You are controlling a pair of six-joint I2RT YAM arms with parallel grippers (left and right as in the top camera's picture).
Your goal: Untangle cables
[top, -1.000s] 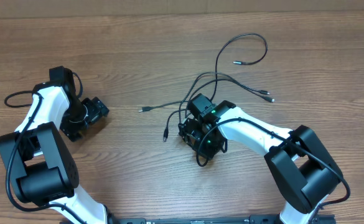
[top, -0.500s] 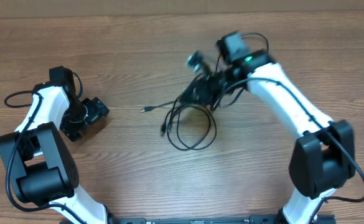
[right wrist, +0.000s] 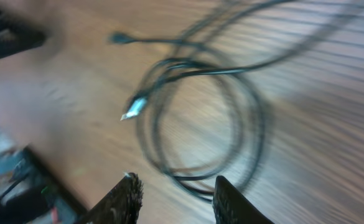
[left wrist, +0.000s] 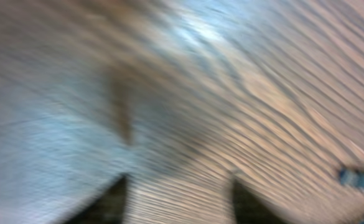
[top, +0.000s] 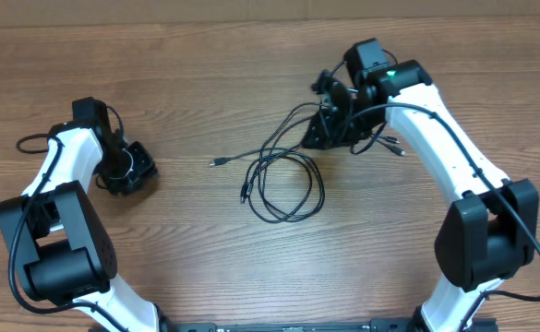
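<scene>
Swung up and rightward since a second ago, the right gripper (right wrist: 178, 200) hangs with fingers spread and nothing between them, beside the thin black looped cables (top: 321, 192) lying mid-way across the brown wooden table (top: 205, 74). The left gripper (top: 133, 171), also spread, is well apart from them.

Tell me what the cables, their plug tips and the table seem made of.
Cables: thin black matte sheath, likely rubber or plastic, since they loop limply. Plug tip: bright silvery glint, probably metal. Table: brown grain lines, wood or wood-look laminate.
</scene>
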